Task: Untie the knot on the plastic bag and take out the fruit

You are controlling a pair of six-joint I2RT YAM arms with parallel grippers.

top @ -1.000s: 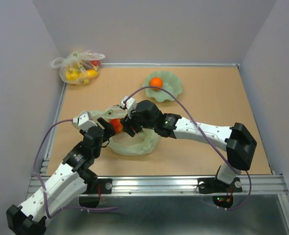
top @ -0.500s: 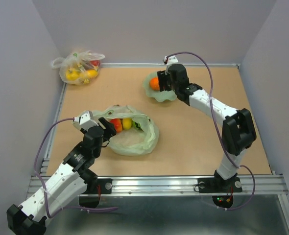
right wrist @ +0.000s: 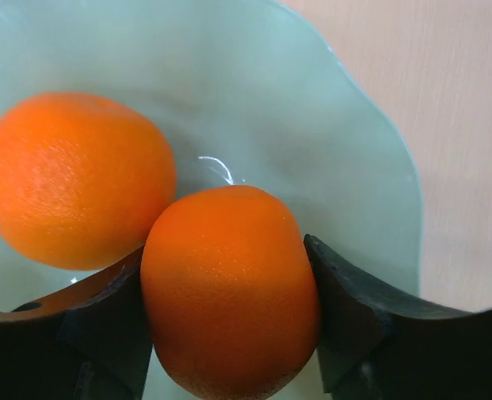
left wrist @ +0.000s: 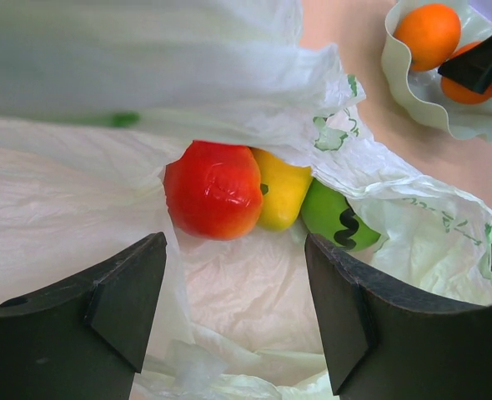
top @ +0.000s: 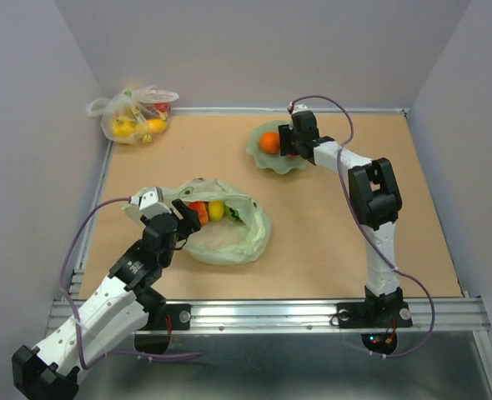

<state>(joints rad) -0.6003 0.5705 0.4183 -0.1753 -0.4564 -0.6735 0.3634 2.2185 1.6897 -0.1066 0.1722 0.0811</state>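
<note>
The pale green plastic bag [top: 229, 237] lies open at the left middle of the table; no knot shows. Inside it lie a red fruit [left wrist: 213, 190], a yellow fruit [left wrist: 281, 190] and a green fruit with dark marks [left wrist: 338, 221]. My left gripper [top: 183, 218] is open at the bag's left edge, its jaws wide apart over the bag's film [left wrist: 235, 242]. My right gripper [top: 292, 143] is down in the green bowl [top: 273, 162] at the back. It is opening around an orange fruit [right wrist: 229, 292], which touches a second orange fruit [right wrist: 71, 179] in the bowl.
A clear whitish bag [top: 133, 112] with yellow and red items lies in the back left corner. Walls close the table at the left, back and right. A metal rail [top: 271, 312] runs along the near edge.
My right arm has swung from the bag's mouth to the bowl at the back, carrying an orange fruit, and has lowered it beside the other orange. My left gripper has barely moved.
</note>
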